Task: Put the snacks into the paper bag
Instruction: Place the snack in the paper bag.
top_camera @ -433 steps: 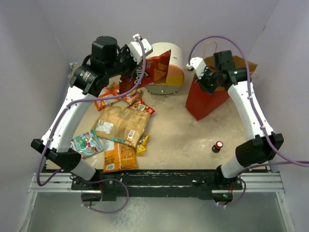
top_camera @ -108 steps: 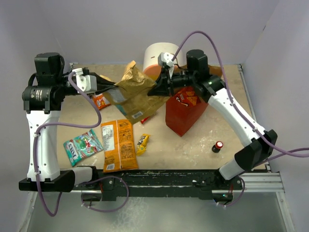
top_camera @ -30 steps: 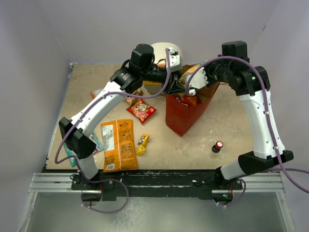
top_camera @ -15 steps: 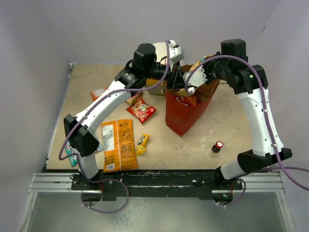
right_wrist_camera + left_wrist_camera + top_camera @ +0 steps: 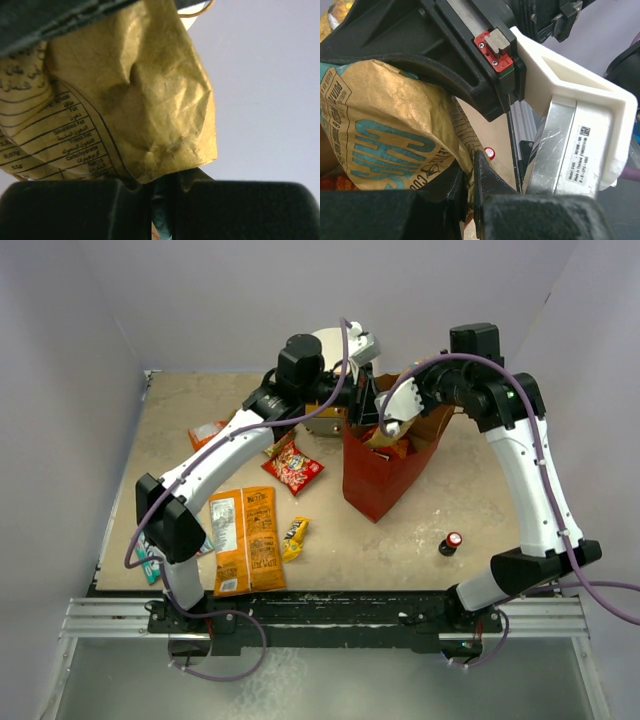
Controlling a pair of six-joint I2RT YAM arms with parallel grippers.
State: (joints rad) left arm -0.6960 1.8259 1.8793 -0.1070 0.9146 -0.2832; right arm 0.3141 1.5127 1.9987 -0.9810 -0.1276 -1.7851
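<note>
Beige speckled tabletop (image 5: 400, 530), enclosed by lavender walls, carries every item.

Nearest the arm bases lies a flat orange chip bag (image 5: 245, 540), label up. A small yellow bar packet (image 5: 293, 536) sits against its right edge. A teal candy bag (image 5: 150, 558) lies to its left, largely hidden behind the left arm. A tiny red-capped bottle (image 5: 453, 542) stands upright on the right, well apart from the packets.

Farther in lies a small red crinkly packet (image 5: 293, 467). A red-orange packet (image 5: 207, 432) lies beyond it to the left, partly covered by the arm.

A tall brown paper bag with red outer sides (image 5: 372, 480) stands upright at centre right, mouth open upward.
- A red packet (image 5: 400, 451) shows low inside the mouth.
- A tan crinkly chip bag with teal lettering (image 5: 385, 135) sits in the mouth, its upper part above the rim.

The right gripper (image 5: 159, 187) is clenched on the tan bag's crimped edge. The left gripper (image 5: 470, 172) has its fingers nearly together, with a crinkled fold of the same bag pinched between them. Both hang over the bag mouth.

A round white-orange-yellow drawer unit (image 5: 335, 345) stands behind, mostly hidden by the left arm.
</note>
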